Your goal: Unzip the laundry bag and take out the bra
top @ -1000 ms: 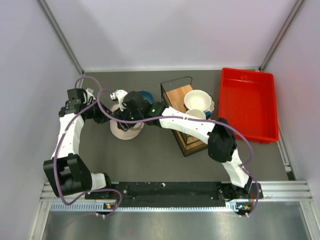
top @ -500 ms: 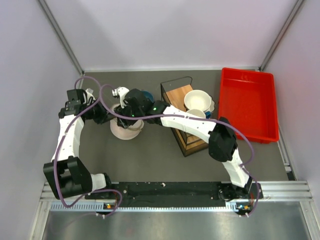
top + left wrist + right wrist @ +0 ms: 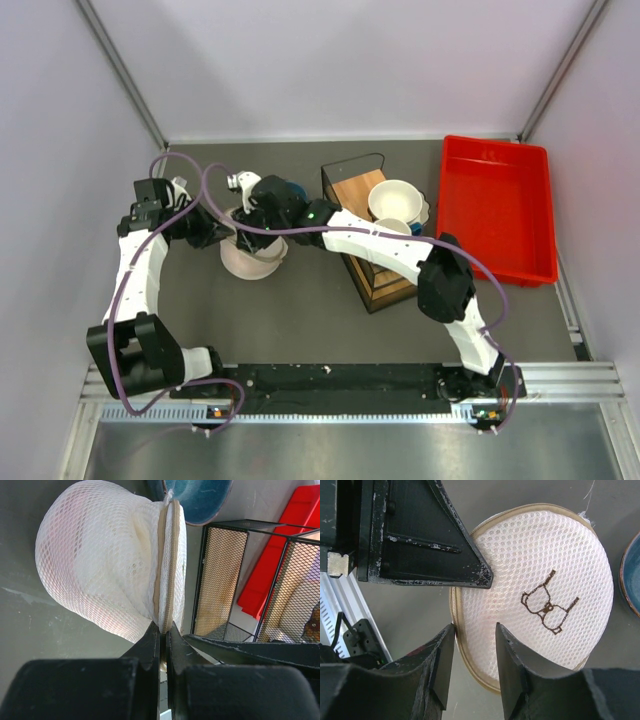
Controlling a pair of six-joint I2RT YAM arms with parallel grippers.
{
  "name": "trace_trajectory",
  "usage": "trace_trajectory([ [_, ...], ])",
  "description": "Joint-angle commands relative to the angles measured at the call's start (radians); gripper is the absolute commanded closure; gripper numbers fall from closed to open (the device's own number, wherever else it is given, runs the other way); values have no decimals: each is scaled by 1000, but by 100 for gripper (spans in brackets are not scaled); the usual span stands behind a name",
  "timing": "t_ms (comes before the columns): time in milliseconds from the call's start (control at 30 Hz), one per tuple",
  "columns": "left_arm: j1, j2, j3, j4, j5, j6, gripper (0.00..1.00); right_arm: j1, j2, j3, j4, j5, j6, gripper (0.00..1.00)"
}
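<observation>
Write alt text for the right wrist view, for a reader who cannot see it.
A white mesh laundry bag shows its round end, printed with a small brown line drawing. The right gripper straddles its tan zipper rim; the left gripper's black tip meets the bag from above.

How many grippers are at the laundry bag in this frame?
2. The left gripper is pinched shut on the laundry bag's zippered seam. The right gripper straddles the bag's rim at the end bearing the drawing, jaws open. Neither is hidden.
</observation>
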Motion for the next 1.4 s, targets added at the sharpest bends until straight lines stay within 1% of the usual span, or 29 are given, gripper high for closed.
trace_trajectory([
  [0,-4,-28,10,0,-4,24,100,-12,-48,40,46,-18,18,62],
  [167,-4,-25,10,-2,-1,24,100,-15,-56,50,47,-10,11,59],
  [333,-4,-30,14,-5,-6,27,100,-31,-39,52,47,-24,18,59],
  [767,-5,-30,13,-8,-6,21,100,-18,4,46,46,-79,37,59],
  [967,-4,-27,14,-6,0,21,100,4,21,46,41,-55,15,58],
  [1133,-4,-28,14,-6,5,20,100,4,44,73,30,5,-24,58],
  [1233,-2,-28,16,-6,11,17,100,4,60,92,23,7,-28,60],
  [1267,-5,-28,13,-5,11,15,100,2,64,95,21,5,-31,64],
  [1333,-5,-28,13,-5,17,14,100,4,68,100,20,5,-34,67],
  [1367,-4,-30,13,-5,17,12,100,5,68,100,20,4,-34,73],
])
